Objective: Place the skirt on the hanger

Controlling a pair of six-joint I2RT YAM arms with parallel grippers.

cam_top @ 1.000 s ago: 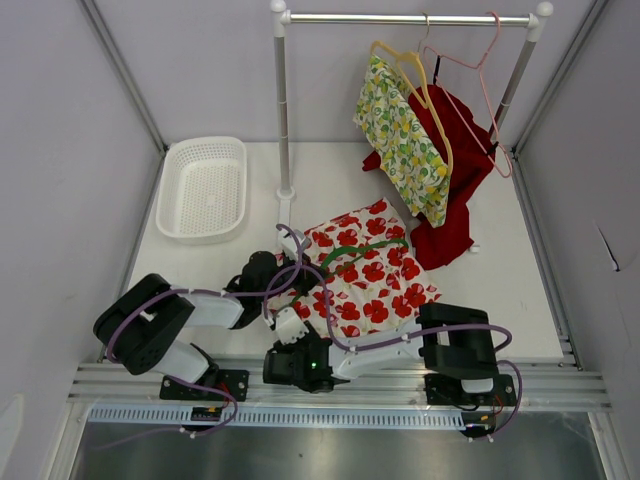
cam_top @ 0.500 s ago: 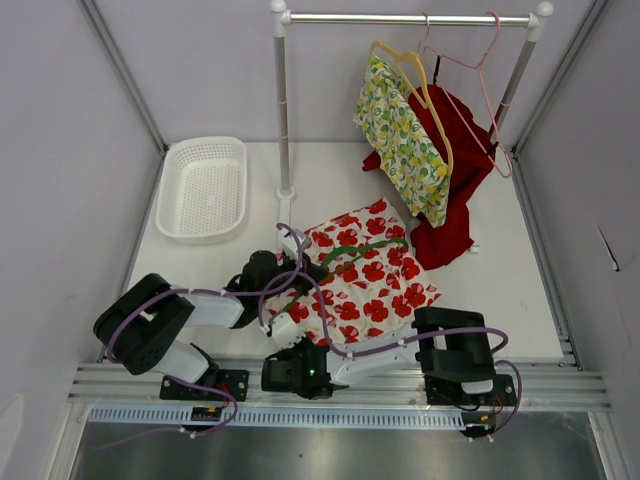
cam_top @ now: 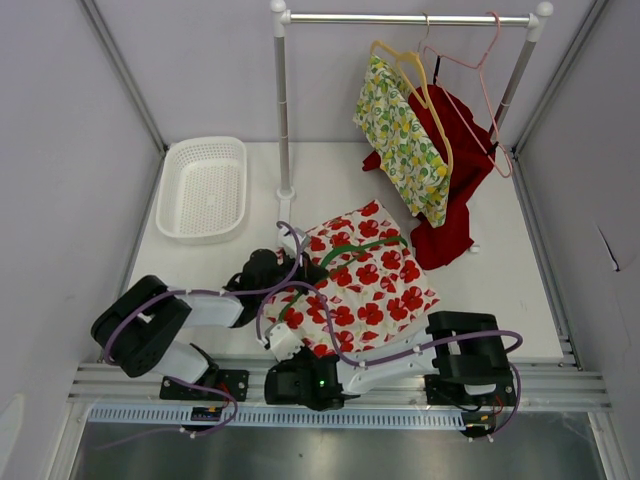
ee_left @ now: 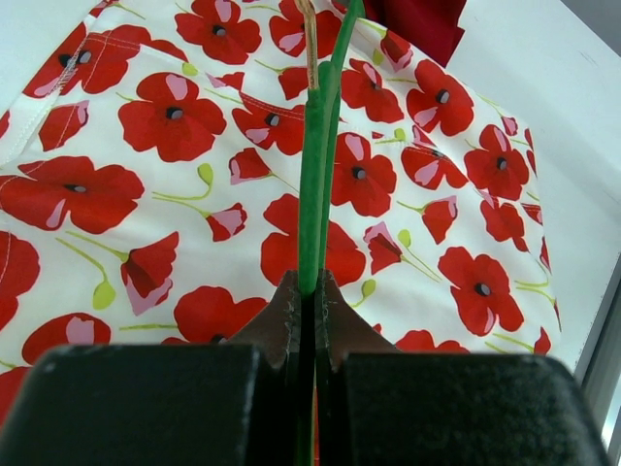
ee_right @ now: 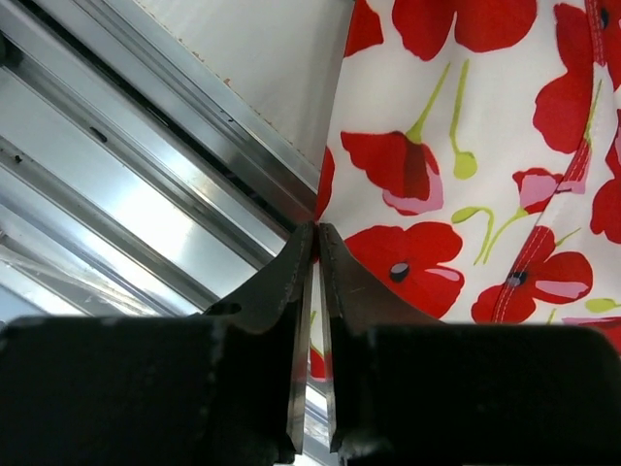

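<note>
The white skirt [cam_top: 365, 285] with red poppies lies spread near the table's front edge. A green hanger [cam_top: 352, 248] lies across its upper part. My left gripper [cam_top: 290, 280] is shut on the green hanger [ee_left: 315, 184], which runs away from the jaws over the skirt [ee_left: 175, 194]. My right gripper [cam_top: 283, 343] is shut on the skirt's near corner [ee_right: 466, 175], at the front rail, and the cloth is pulled toward it.
A white basket [cam_top: 204, 188] stands at the back left. A clothes rail [cam_top: 400, 18] at the back holds a yellow floral garment [cam_top: 404, 140], a red garment [cam_top: 452, 170] and a pink hanger [cam_top: 470, 70]. The rail's post [cam_top: 283, 110] stands just behind the skirt. The metal front rail [ee_right: 146, 184] is beside my right gripper.
My right gripper has moved back toward the front rail with the skirt's corner, dragging the near edge of the skirt toward the front. The left gripper has stayed put on the hanger.
</note>
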